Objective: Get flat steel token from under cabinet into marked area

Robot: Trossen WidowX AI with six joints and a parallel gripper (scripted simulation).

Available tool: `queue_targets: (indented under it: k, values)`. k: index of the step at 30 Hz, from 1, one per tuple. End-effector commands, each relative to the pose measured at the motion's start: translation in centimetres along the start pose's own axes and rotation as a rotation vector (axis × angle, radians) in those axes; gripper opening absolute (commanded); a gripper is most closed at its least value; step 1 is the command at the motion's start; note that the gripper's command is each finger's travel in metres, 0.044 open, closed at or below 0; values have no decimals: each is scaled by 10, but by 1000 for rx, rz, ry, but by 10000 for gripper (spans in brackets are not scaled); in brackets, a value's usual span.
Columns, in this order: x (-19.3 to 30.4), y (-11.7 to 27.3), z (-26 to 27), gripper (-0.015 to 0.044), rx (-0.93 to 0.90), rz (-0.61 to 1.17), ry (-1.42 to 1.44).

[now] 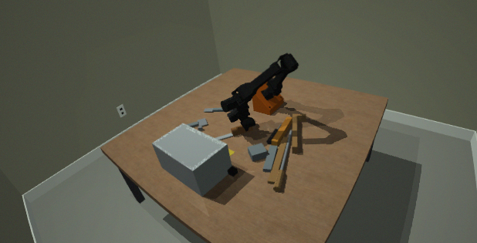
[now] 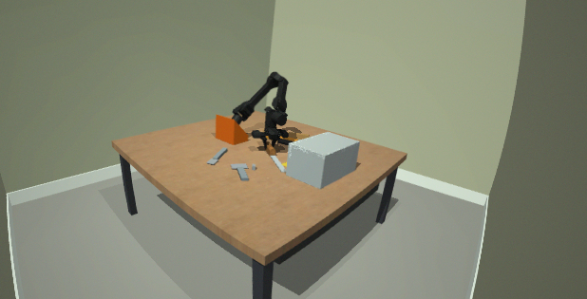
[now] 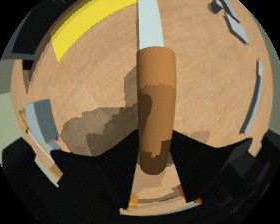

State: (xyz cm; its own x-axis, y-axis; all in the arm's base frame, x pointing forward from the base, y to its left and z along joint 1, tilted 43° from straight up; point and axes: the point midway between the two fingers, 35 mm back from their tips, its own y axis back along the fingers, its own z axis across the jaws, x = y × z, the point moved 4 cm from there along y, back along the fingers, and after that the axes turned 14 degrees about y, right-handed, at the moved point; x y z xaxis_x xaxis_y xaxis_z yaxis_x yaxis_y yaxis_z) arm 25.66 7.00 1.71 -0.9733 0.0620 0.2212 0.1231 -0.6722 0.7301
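My gripper (image 1: 247,126) (image 2: 271,145) (image 3: 152,132) is shut on the brown handle (image 2: 271,151) (image 3: 157,75) of a tool, low over the table. The tool's pale flat blade (image 1: 225,136) (image 2: 278,162) (image 3: 151,25) points toward the grey cabinet (image 1: 189,146) (image 2: 306,162). Its far end is hidden behind the cabinet in the top view and out of frame in the wrist view; whether it reaches under the cabinet I cannot tell. Part of the yellow marked area (image 1: 231,152) (image 2: 285,164) (image 3: 86,27) shows beside the blade. The steel token is not visible.
A grey block (image 1: 257,152) (image 3: 41,120) and several long wooden and grey pieces lie on one side of the gripper. A grey T-shaped piece (image 1: 202,123) (image 2: 242,171) and a grey flat bar (image 2: 217,156) (image 3: 252,100) lie on the other. A black knob (image 1: 232,171) sits by the cabinet.
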Motion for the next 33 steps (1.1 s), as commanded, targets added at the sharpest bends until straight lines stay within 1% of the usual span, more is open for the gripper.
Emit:
queue_targets:
  k: [1, 33]
  values:
    - [-2, 1, -5, 0, 1, -3, -3]
    - [-9, 1, -47, 0, 2, -4, -3]
